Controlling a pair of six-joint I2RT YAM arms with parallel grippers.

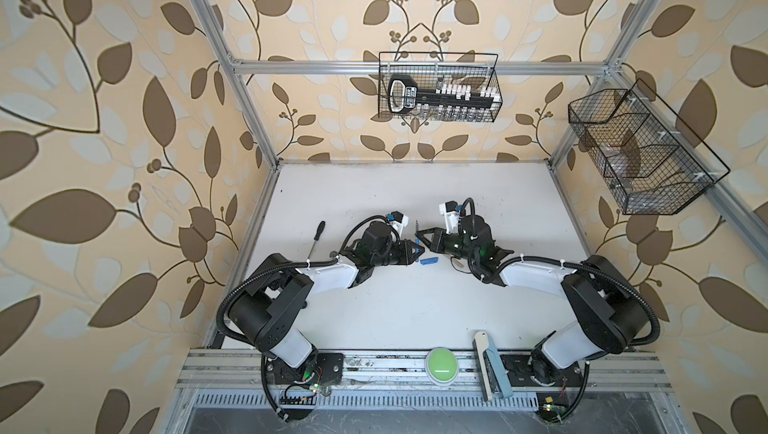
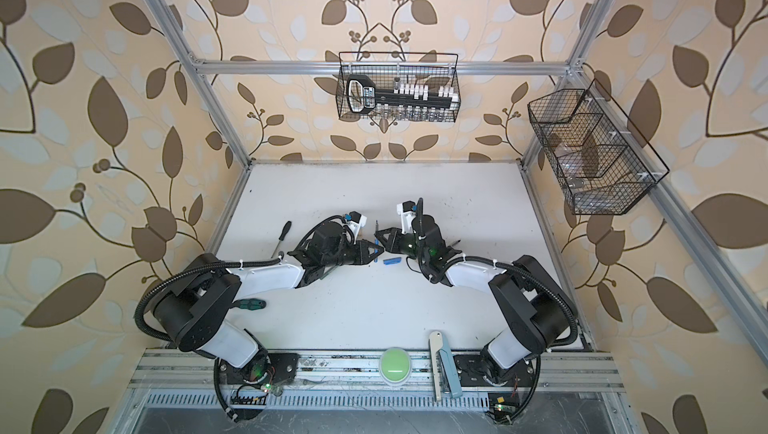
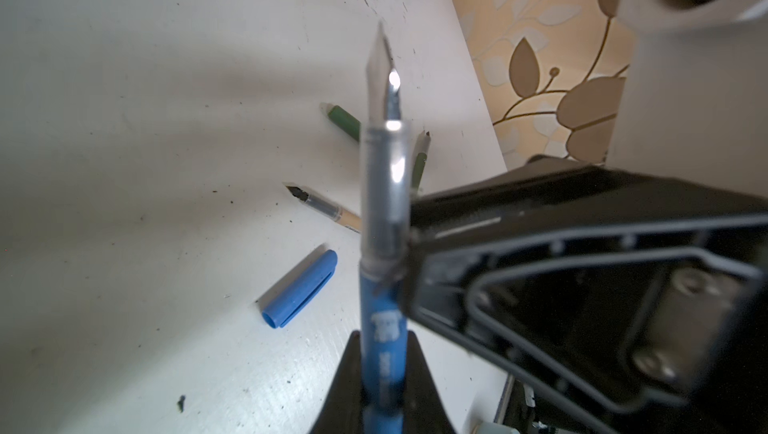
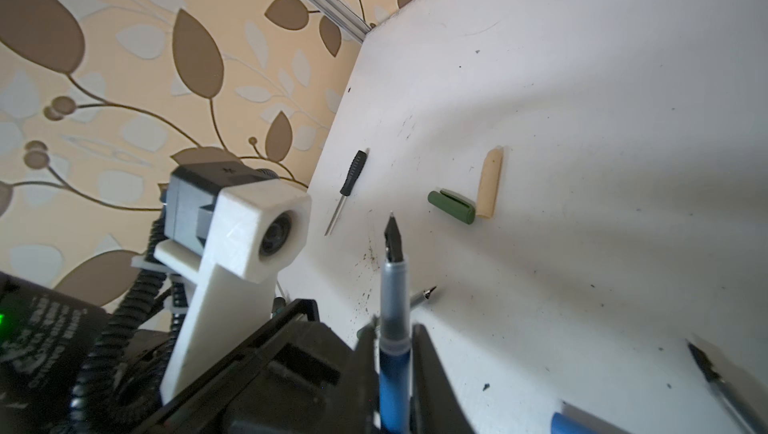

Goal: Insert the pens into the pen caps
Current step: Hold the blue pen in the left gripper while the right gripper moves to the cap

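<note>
Since none of the pens in view wore a cap, every insertion was judged outstanding. At the left, near the table (image 1: 415, 187) edge, lay the black-handled screwdriver (image 1: 316, 236). Next, the left gripper (image 3: 382, 340) was clamped on the blue pen (image 3: 382, 307), held nib-up off the table. The right gripper (image 4: 392, 336) straddled the same pen, and whether it pinched or stood clear could not be told. The blue cap (image 3: 301, 288) lay just beside them. The far half of the table was open for manoeuvre.

Found blue pen (image 3: 382, 320) blurred in left wrist view, rear end cut off by frame edge. Noted green pens (image 3: 345, 121) and beige pen (image 3: 332, 212) partly hidden behind blue pen. Noted blue cap (image 4: 571, 423) near blue pen, cut off by frame edge in right wrist view.
</note>
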